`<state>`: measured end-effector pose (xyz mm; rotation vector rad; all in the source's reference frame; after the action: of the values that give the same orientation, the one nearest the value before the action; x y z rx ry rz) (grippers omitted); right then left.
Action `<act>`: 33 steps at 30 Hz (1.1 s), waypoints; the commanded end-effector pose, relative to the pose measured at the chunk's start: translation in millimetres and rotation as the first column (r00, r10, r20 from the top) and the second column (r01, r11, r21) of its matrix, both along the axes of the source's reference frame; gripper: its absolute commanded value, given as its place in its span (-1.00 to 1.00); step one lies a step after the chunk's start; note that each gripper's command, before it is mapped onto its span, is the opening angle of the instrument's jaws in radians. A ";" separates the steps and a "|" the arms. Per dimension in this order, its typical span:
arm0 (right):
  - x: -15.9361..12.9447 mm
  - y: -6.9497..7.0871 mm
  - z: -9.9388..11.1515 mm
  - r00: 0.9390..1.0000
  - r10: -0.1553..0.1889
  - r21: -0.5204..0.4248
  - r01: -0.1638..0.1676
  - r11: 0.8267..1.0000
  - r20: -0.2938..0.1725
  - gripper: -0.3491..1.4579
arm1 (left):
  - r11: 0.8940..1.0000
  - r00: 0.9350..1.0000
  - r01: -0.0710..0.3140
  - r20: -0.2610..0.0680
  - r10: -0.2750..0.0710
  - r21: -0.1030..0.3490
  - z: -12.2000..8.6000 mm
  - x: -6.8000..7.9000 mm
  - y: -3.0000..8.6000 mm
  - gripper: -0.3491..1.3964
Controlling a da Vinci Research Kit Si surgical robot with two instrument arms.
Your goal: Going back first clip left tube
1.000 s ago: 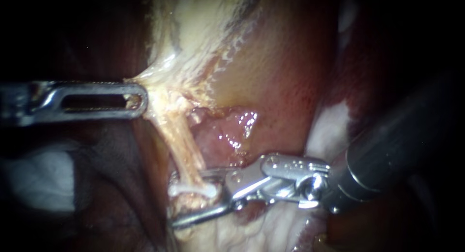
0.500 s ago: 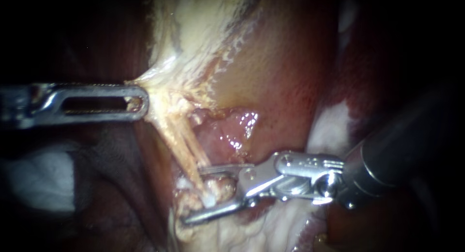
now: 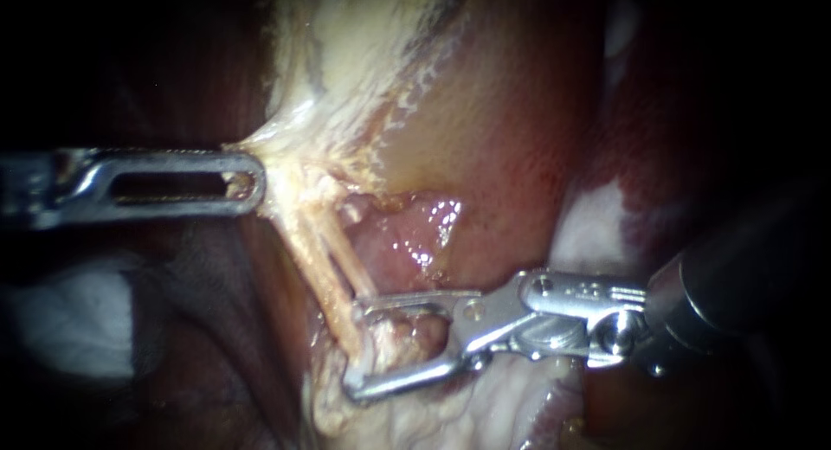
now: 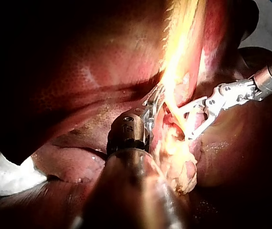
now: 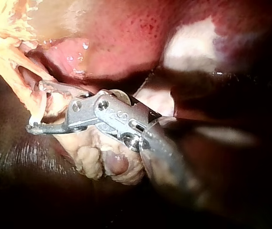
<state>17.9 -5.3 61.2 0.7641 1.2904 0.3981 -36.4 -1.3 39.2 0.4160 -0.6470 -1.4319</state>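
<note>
My left instrument (image 3: 245, 183) has its slotted jaws shut on a pale fold of gallbladder tissue (image 3: 346, 61), pulling it sideways. From that fold two thin tan strands run down; the left tube (image 3: 322, 277) ends in a fatty lump. My right instrument (image 3: 357, 346) stands open, its jaw tips on either side of the tube's lower end without gripping it. In the right wrist view a thin white clip (image 5: 39, 109) curves across the tube just inside the open jaws (image 5: 35, 107). The left wrist view shows my left instrument (image 4: 153, 106) on the fold and the right instrument (image 4: 189, 121) open beside it.
Red liver (image 3: 502, 147) lies behind and to the right, with a glossy pink patch (image 3: 415, 234) beside the strands. White gauze shows at the left (image 3: 69, 320) and the right (image 3: 593, 225). Lumpy pale fat (image 3: 407, 415) sits under the right instrument's jaws.
My right instrument has drawn back to the right, jaws open, so the tube now lies at the jaw tips rather than deep between them. The left instrument has held still.
</note>
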 end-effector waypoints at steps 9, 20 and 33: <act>4.3 -3.1 2.7 0.999 -0.029 -0.016 0.029 0.999 -0.029 0.05 | 1.000 1.000 -0.001 0.003 0.001 0.002 0.1 -0.2 -0.2 -1.00; 1.2 -0.2 1.9 1.000 0.011 -0.048 -0.011 0.999 -0.002 0.05 | 1.000 1.000 -0.001 0.003 0.001 0.003 0.0 -0.2 -0.2 -1.00; -1.5 1.5 0.6 1.000 0.024 -0.095 -0.025 0.995 -0.004 0.05 | 1.000 1.000 -0.001 0.003 0.001 0.003 0.0 -0.2 -0.2 -1.00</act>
<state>16.2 -3.7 61.8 0.6734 1.3149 0.3481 -36.5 -1.5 39.2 0.4203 -0.6469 -1.4316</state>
